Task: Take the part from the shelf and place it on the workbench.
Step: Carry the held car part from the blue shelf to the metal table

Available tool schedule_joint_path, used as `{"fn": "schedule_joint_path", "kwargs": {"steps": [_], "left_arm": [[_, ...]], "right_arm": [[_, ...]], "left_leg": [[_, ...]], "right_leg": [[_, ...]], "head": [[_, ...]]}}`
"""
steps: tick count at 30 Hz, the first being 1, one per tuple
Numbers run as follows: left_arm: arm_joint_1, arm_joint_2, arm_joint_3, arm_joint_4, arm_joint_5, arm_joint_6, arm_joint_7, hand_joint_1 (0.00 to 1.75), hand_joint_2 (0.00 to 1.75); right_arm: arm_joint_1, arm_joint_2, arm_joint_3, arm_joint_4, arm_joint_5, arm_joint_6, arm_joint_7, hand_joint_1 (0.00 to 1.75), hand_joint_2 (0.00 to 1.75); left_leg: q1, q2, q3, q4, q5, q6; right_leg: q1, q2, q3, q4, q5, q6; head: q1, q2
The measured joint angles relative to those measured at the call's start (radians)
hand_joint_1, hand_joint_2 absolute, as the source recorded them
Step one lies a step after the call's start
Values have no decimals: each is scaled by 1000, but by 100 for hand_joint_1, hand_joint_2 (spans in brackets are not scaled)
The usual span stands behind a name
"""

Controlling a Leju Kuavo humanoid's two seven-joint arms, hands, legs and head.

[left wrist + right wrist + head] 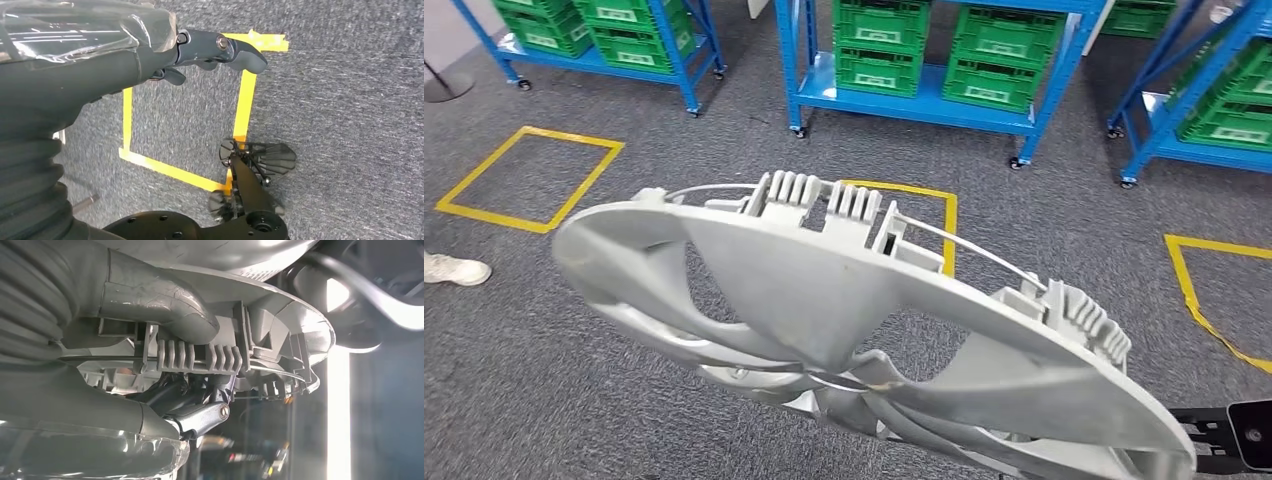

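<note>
Right hand [165,365] clamped on the rim of the wheel cover [844,320], thumb over its edge. Cover carried close ahead, tilted, long axis from ten o'clock to four o'clock. Left hand [200,55] hanging free, fingers open, holding nothing. Beyond, at twelve o'clock, blue shelves [924,100] with green crates [879,45]; no workbench seen.

white crate labels [878,84], text unreadable

Grey carpet [1044,210] taped with yellow squares [529,180]; blue shelves [929,95] on it, holding green crates [999,60].
</note>
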Motion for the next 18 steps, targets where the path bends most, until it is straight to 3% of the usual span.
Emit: {"fn": "schedule_joint_path", "kwargs": {"steps": [2, 4, 6, 7, 9, 11, 12, 13, 14, 15, 18], "left_arm": [[-2, -2, 0, 0, -6, 1, 3, 0, 175], [-4, -2, 0, 0, -9, 3, 4, 0, 175], [-2, -1, 0, 0, -10, 6, 5, 0, 175], [1, -1, 0, -1, -10, 6, 5, 0, 175], [3, 0, 0, -1, -11, 8, 5, 0, 175], [1, 0, 0, -2, -11, 9, 6, 0, 175], [1, 0, 0, -3, -11, 10, 6, 0, 175], [1, 0, 0, -3, -11, 10, 6, 0, 175], [2, 0, 0, -4, -11, 10, 6, 0, 175], [2, 0, 0, -5, -11, 11, 6, 0, 175], [2, 4, 4, -11, -11, 16, 6, 0, 175]], "right_arm": [[-20, 11, 17, 0, -22, 3, 11, 175, 175], [-40, 23, 35, 0, -45, 3, 26, 175, 175], [-56, 33, 51, 0, -62, 4, 39, 175, 175], [-64, 37, 59, 0, -68, 4, 45, 175, 175], [-77, 46, 74, 1, -76, 7, 54, 175, 175], [-83, 52, 84, 2, -82, 10, 57, 175, 175], [-86, 54, 89, 4, -84, 11, 58, 175, 175], [-88, 55, 93, 6, -86, 12, 60, 175, 175], [-91, 56, 97, 8, -88, 13, 64, 175, 175], [-95, 57, 100, 10, -91, 13, 68, 175, 175], [-108, 62, 109, 12, -101, 13, 78, 175, 175]], "left_leg": [[0, -23, -4, 12, -5, -8], [-2, -39, -14, 24, -9, -20], [0, -48, -21, 26, -8, -30], [2, -43, -24, 28, -9, -34], [3, -4, -46, 74, -38, -45], [6, 38, -102, 193, -98, -55], [9, 45, -134, 258, -124, -58], [11, 48, -156, 302, -135, -60], [12, 51, -160, 309, -128, -60], [12, 54, -144, 275, -105, -59], [4, 91, -42, 77, -29, -48]], "right_leg": [[-7, 21, 65, -142, 57, 13], [-8, 35, 99, -217, 83, 3], [-5, 26, 99, -222, 87, -15], [-6, 21, 100, -223, 90, -21], [-9, 8, 101, -225, 91, -32], [-8, -8, 102, -225, 90, -37], [-7, -17, 101, -225, 89, -39], [-6, -26, 101, -225, 89, -39], [-5, -36, 101, -225, 88, -39], [-4, -44, 102, -225, 88, -39], [1, -65, 103, -225, 86, -37]], "head": [[0, 0], [0, 0], [-1, 0], [-1, 0], [-4, 0], [-8, 0], [-9, 0], [-9, 0], [-9, 0], [-9, 0], [-8, 0]]}}
